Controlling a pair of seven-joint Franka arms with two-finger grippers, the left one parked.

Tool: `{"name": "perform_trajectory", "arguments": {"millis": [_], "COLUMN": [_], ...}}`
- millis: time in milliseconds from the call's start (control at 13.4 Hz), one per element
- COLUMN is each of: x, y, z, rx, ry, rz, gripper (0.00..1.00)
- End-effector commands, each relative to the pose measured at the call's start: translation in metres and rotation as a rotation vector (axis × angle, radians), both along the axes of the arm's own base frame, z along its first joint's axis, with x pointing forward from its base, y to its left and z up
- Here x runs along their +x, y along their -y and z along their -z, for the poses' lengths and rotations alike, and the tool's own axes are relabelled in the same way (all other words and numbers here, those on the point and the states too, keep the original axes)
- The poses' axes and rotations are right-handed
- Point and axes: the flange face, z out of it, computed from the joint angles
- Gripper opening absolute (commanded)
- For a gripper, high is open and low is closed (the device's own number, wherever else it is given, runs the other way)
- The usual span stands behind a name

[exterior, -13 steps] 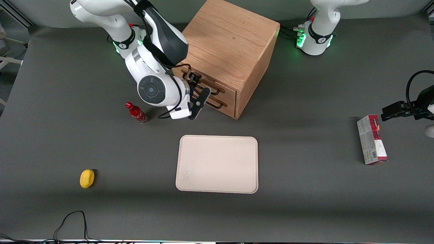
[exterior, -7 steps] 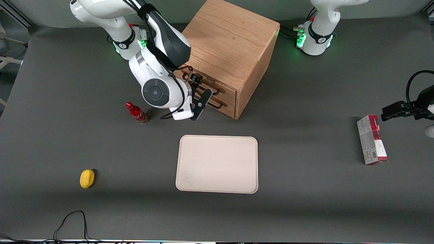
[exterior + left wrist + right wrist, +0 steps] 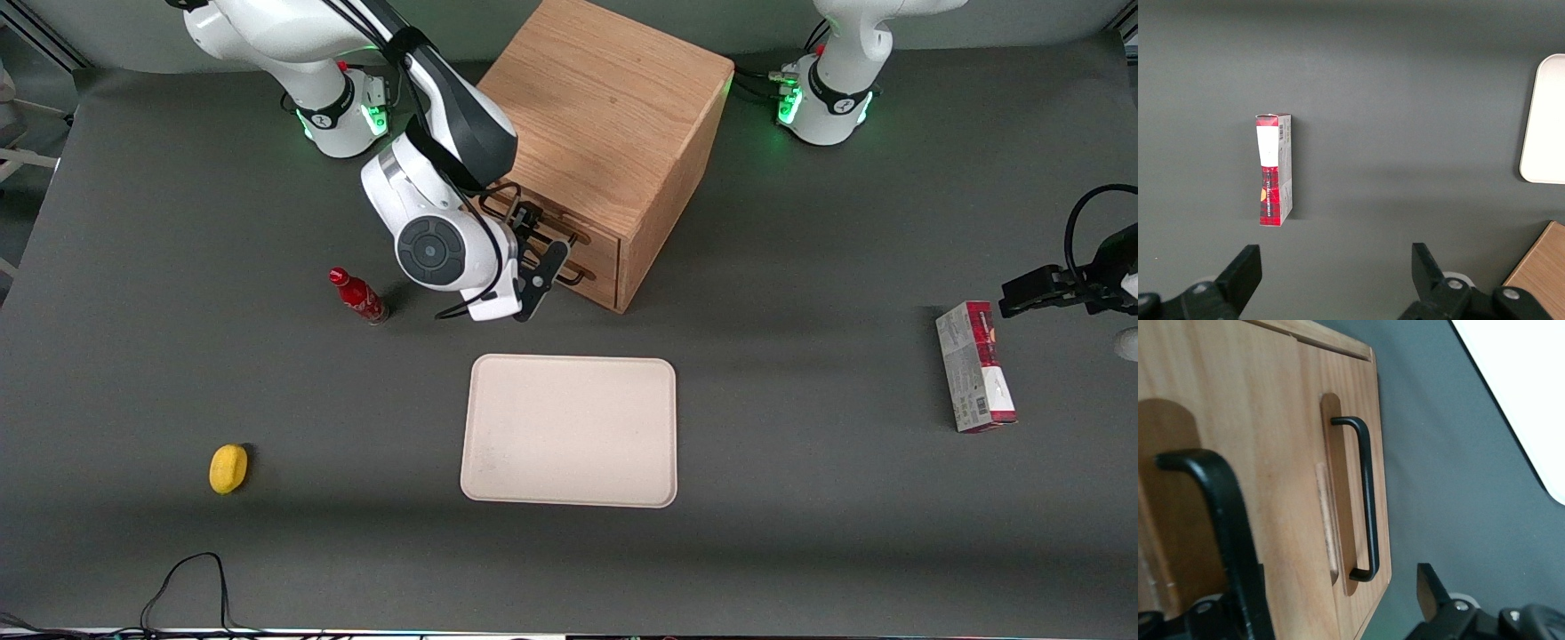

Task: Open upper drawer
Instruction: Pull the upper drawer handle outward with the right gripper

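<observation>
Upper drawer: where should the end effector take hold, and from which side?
Grip the upper drawer's long black wire handle mid-span, coming steeply down from above, in front of the drawer. The bar stands off the wood, leaving finger room. The end effector is already there, open.

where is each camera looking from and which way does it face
Front view: high above the table, looking down at the cabinet, tray and both arms; the gripper is at the drawer fronts.
Left wrist view: on the parked arm, looking down at the box and a tray edge.
Right wrist view: on the working arm, close to the upper drawer, its handle and the lower drawer; both fingers show.
Shared: all three catch the tray.
</observation>
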Motion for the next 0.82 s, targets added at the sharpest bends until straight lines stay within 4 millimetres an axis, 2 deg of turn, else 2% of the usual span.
{"name": "perform_trajectory", "arguments": {"millis": [0, 598, 747], "x": [0.007, 0.034, 0.035], "y": [0.004, 0.036, 0.037], "z": [0.000, -0.007, -0.008], "rx": [-0.008, -0.007, -0.007], "ry": [0.025, 0.042, 0.045], "rz": [-0.016, 0.042, 0.045], "gripper": [1.00, 1.00, 1.00]}}
